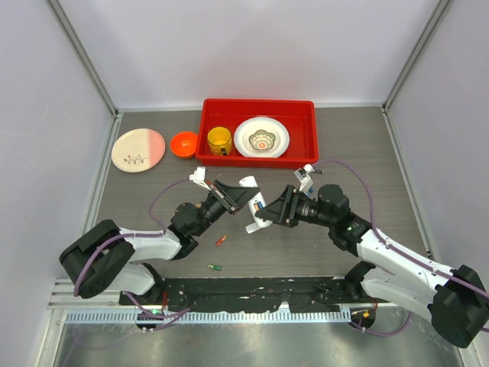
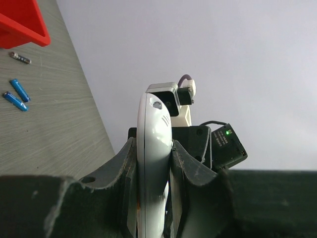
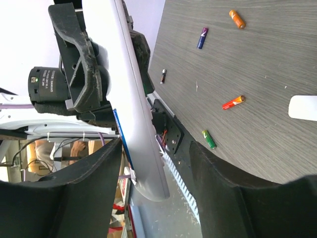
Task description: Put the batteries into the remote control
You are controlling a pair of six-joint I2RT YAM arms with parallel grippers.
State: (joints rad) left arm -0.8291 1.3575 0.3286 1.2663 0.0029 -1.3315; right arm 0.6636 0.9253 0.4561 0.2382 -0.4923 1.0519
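My left gripper [image 1: 238, 193] is shut on the white remote control [image 1: 249, 183] and holds it above the table. In the left wrist view the remote [image 2: 153, 124] stands edge-on, squeezed between both fingers of that gripper [image 2: 153, 145]. My right gripper [image 1: 267, 208] is open, its jaws on either side of the remote's free end [image 3: 143, 148] with a gap on one side. A blue battery sits in the remote's open compartment. A red battery [image 1: 221, 241] and a green battery [image 1: 215, 267] lie on the table in front of the left arm. The white back cover [image 3: 303, 107] lies flat on the table.
A red tray [image 1: 306, 145] at the back holds a yellow cup [image 1: 219, 141] and a patterned bowl [image 1: 261, 138]. An orange bowl [image 1: 183, 144] and a pink-and-cream plate [image 1: 138, 150] lie to its left. Two blue batteries [image 2: 20, 89] and a dark one [image 2: 20, 58] lie near the tray.
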